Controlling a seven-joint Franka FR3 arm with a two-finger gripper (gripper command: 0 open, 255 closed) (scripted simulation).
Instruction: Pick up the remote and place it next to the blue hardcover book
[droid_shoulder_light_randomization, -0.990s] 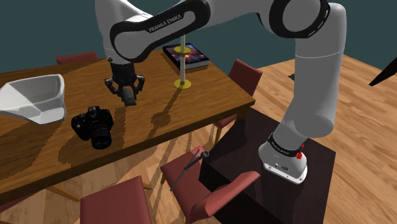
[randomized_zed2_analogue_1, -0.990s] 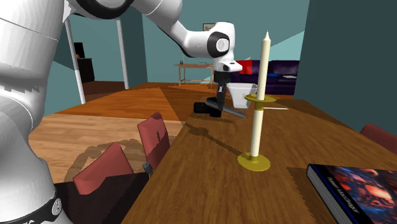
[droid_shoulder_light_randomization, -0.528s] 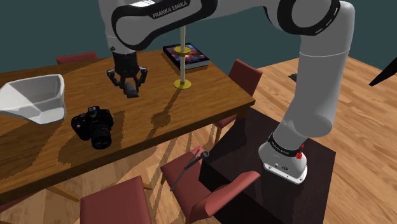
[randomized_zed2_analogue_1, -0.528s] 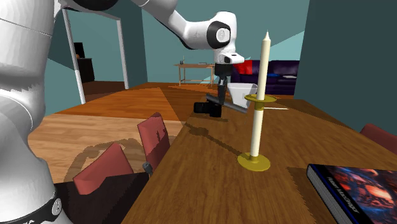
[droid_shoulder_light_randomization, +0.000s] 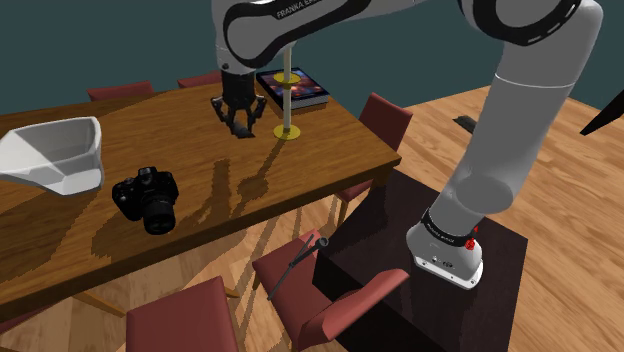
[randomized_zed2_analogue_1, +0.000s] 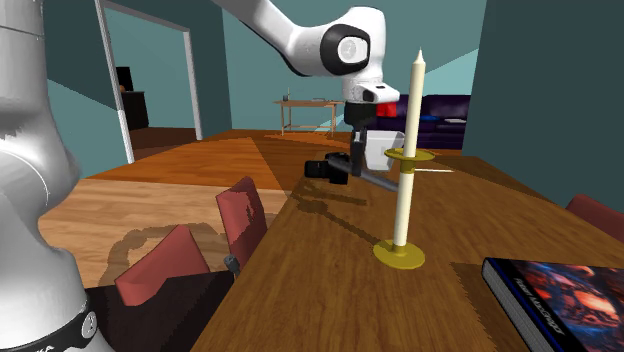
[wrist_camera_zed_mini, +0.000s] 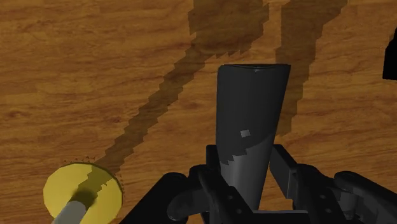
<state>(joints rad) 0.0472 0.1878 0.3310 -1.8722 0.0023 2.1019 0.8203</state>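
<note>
My gripper (droid_shoulder_light_randomization: 240, 120) hangs above the wooden table (droid_shoulder_light_randomization: 330, 140), shut on a dark grey remote (wrist_camera_zed_mini: 251, 121). In the wrist view the remote sticks out from between the two black fingers (wrist_camera_zed_mini: 285, 167), which clasp its sides. In the second exterior view the gripper (randomized_zed2_analogue_1: 359, 160) holds the remote (randomized_zed2_analogue_1: 378, 179) tilted above the table. The blue hardcover book (droid_shoulder_light_randomization: 293, 88) lies flat at the table's far corner, just beyond the gripper in the shoulder view. This book (randomized_zed2_analogue_1: 555, 292) is nearest the camera in the second exterior view.
A tall candle on a yellow holder (droid_shoulder_light_randomization: 288, 131) stands between the gripper and the book; its base (wrist_camera_zed_mini: 83, 194) is close beside the fingers. A black camera (droid_shoulder_light_randomization: 148, 198) and a white basin (droid_shoulder_light_randomization: 55, 153) sit toward the shoulder view's left. Red chairs (droid_shoulder_light_randomization: 385, 120) ring the table.
The arm has carried the held remote toward the shoulder view's right, away from the camera and up to the candle and book. The grip has stayed shut.
</note>
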